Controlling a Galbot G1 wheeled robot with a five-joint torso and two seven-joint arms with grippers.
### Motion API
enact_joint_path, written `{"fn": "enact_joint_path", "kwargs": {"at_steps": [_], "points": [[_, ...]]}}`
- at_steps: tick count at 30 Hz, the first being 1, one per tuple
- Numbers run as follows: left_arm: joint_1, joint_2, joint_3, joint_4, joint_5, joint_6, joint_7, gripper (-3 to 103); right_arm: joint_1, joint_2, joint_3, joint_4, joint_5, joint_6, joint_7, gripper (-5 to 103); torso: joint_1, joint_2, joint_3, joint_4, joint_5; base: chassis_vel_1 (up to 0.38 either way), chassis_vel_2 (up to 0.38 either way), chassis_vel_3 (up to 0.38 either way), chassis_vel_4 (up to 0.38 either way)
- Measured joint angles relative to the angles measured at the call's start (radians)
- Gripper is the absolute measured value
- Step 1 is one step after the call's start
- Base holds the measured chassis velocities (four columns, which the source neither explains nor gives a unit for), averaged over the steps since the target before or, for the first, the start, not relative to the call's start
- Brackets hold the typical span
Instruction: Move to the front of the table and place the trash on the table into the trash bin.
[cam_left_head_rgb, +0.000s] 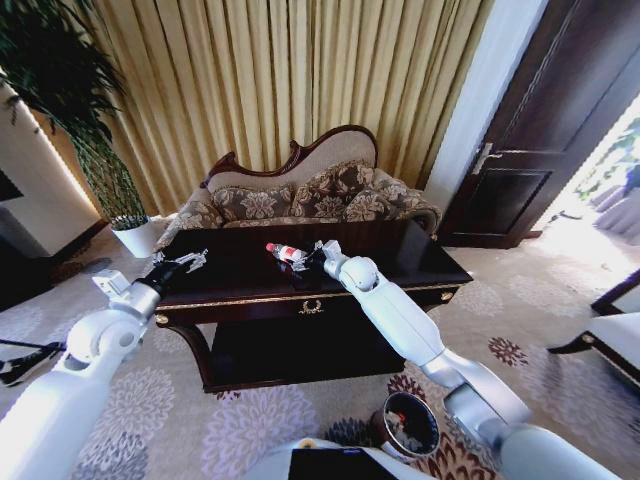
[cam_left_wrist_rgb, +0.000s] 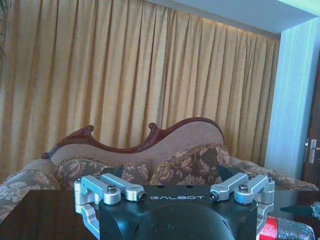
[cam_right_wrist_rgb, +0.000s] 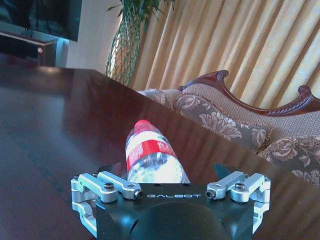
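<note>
The jaws of the left gripper (cam_left_head_rgb: 196, 259) stand open with nothing between them, held above the table's (cam_left_head_rgb: 420, 262) left end near its front edge. The jaws of the right gripper (cam_left_head_rgb: 312, 256) are spread wide too, with the base of the bottle (cam_left_head_rgb: 284, 252) lying between them at the middle of the tabletop; the right wrist view shows the fingertips (cam_right_wrist_rgb: 116, 169) clear of the plastic on either side, so I judge this as lined up for a grasp, not yet a hold.

On progress: the robot already stands in front of the table, so the driving part looks done. The bottle lies on its side, red cap pointing toward the table's left end, and the closing, lifting and dropping are all left. The trash bin (cam_left_head_rgb: 407, 425) sits on the carpet below the front edge, toward the right, beside the right arm; something red and white shows inside, but I cannot tell what it is.

The tabletop is dark, glossy wood, mirroring the curtains, with gold trim along the front. Around it, from left to right: a potted plant (cam_left_head_rgb: 130, 228) past the left corner, a carved sofa (cam_left_head_rgb: 310, 195) with patterned cushions behind the back edge, gold curtains (cam_left_head_rgb: 280, 80) on the wall, and a dark door (cam_left_head_rgb: 540, 140) at the far right. The carpet is pale with floral medallions.
</note>
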Motion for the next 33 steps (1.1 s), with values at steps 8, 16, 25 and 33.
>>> {"fn": "enact_joint_path", "kwargs": {"at_steps": [8, 16, 25, 33], "points": [[0.006, -0.005, 0.0, 0.001, 0.016, 0.0, 0.007, 100, 0.003, 0.0, -0.019, -0.028, -0.028, 0.002, -0.004, 100, 0.0, 0.0, 0.0, 0.0001, 0.0, 0.0, 0.0, 0.0, 0.0], [0.013, -0.005, -0.007, 0.002, 0.018, -0.002, 0.01, 100, 0.003, 0.001, -0.02, -0.036, -0.031, 0.005, -0.003, 100, 0.0, 0.0, 0.0, 0.0001, 0.0, 0.0, 0.0, 0.0, 0.0], [0.007, -0.007, -0.004, 0.001, 0.018, -0.008, 0.009, 100, -0.006, 0.009, 0.005, -0.029, -0.004, 0.006, 0.031, 100, 0.0, 0.0, 0.0, 0.0001, 0.0, 0.0, 0.0, 0.0, 0.0], [-0.03, -0.007, -0.016, -0.005, -0.015, -0.013, -0.034, 100, -0.078, -0.034, 0.174, 0.127, 0.241, -0.009, 0.135, 100, 0.0, 0.0, 0.0, -0.0001, 0.0001, 0.0, 0.0, 0.0, 0.0]]}}
